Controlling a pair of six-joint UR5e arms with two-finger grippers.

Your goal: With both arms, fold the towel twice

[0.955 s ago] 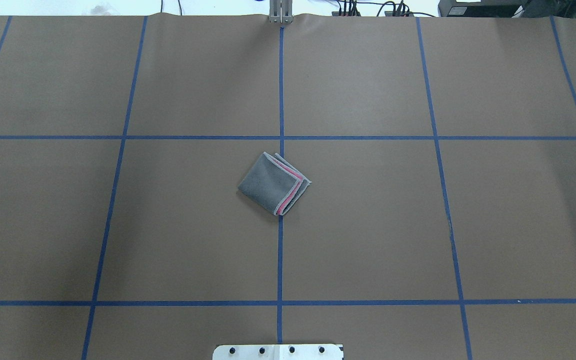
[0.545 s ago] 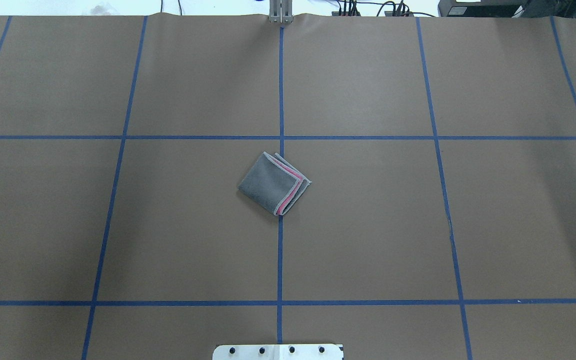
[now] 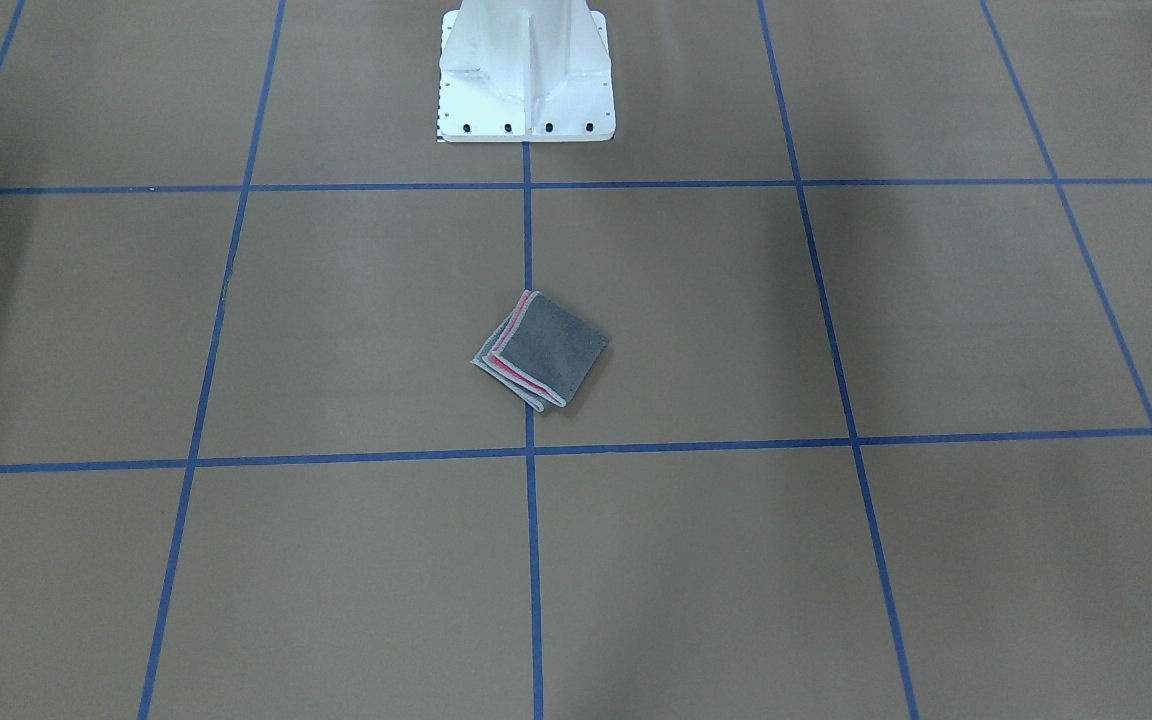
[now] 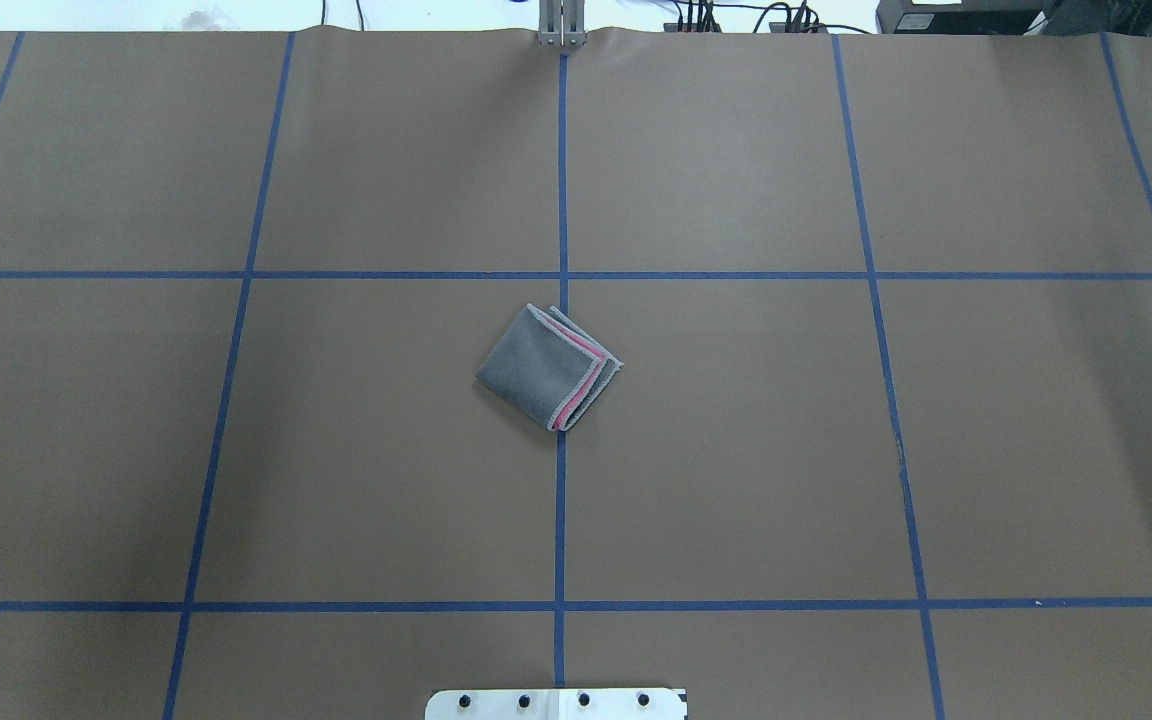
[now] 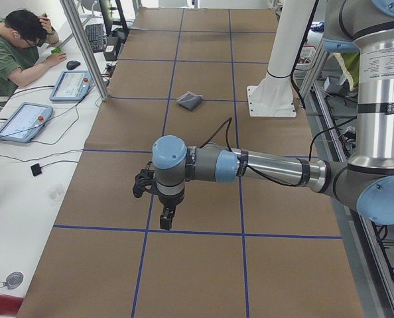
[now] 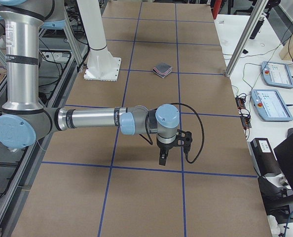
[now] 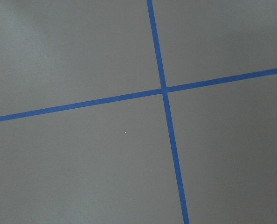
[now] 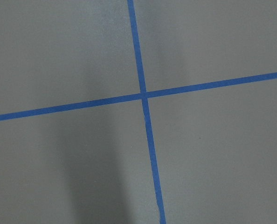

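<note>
You see the towel folded small at the middle of the brown surface, well apart from the left tool and the right tool. Whether these are apart or together, I cannot tell. The staggered layers could spring open if something bumps them. Lines of blue tape cross the surface, and desks stand beside it.
</note>
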